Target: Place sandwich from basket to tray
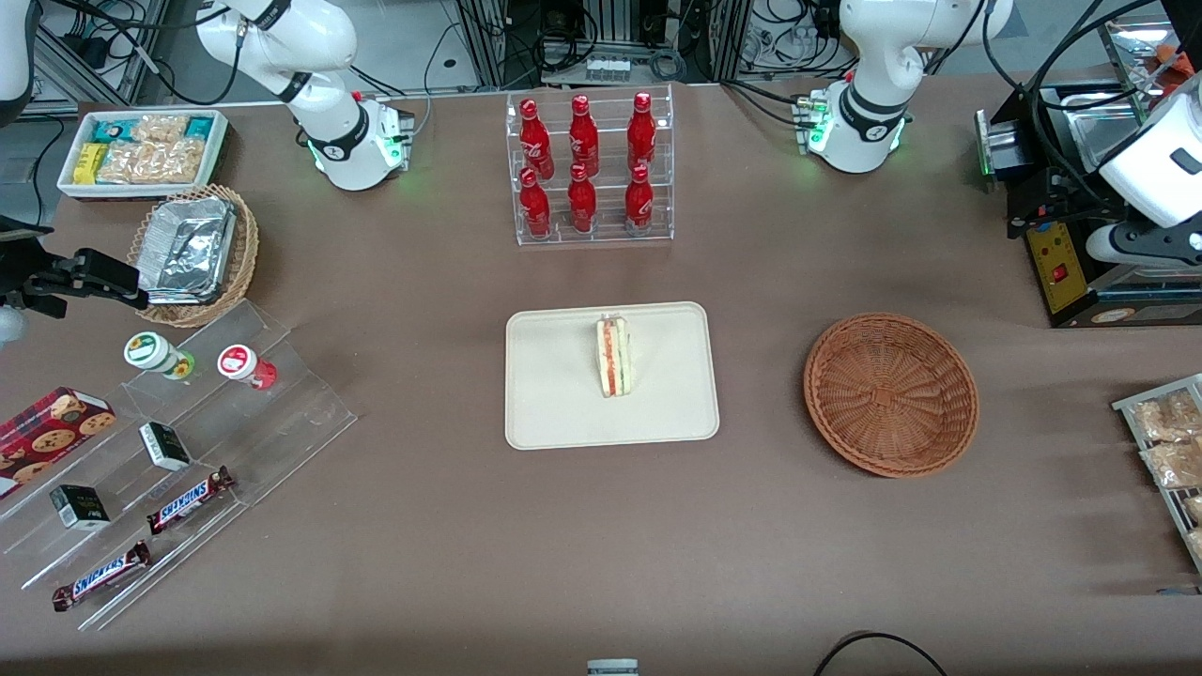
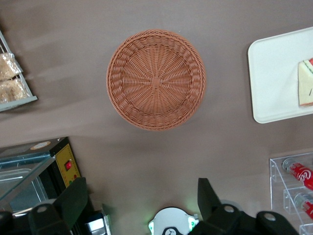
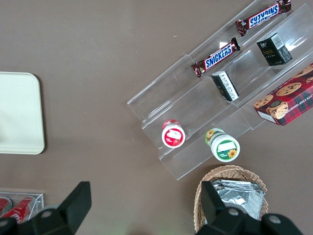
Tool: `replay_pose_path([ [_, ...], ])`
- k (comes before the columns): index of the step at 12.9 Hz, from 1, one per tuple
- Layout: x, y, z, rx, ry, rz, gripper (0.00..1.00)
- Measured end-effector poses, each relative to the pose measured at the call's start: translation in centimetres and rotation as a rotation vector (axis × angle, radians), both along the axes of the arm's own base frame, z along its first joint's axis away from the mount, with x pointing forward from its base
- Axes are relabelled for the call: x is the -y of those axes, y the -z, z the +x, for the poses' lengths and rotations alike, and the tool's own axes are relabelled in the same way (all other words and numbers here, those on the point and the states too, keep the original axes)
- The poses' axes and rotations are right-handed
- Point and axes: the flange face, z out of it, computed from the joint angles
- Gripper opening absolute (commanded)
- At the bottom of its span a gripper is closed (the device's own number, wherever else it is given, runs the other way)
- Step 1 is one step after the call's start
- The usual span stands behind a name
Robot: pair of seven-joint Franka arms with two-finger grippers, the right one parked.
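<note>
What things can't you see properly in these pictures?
- Sandwich on the tray: the left wrist view's edge cuts both off.
- Claw: open, held high above the table, empty basket beneath. Front view shows the arm's white casing and only part of the claw.
- Writing on the small dark boxes: too small in the front view.
- Snack packets: cut off by the front view's edge.

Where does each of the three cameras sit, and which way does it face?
Front view: high, facing both arm bases, looking down on sandwich on tray.
Left wrist view: on the raised arm, looking down at the empty basket; open gripper shows.
Right wrist view: looks down at snack shelves.
Shared: all three catch the tray.
</note>
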Motion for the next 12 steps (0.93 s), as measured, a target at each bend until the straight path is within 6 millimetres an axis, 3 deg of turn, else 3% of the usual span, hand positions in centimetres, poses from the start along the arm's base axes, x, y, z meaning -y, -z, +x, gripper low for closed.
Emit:
replay_pose_path([
  [5,-1.3,-2.4,-1.6,0.038,0.03,-0.008,1.0],
  [12,-3.3,-1.2,-1.6,0.013,-0.039,-0.001,1.0],
])
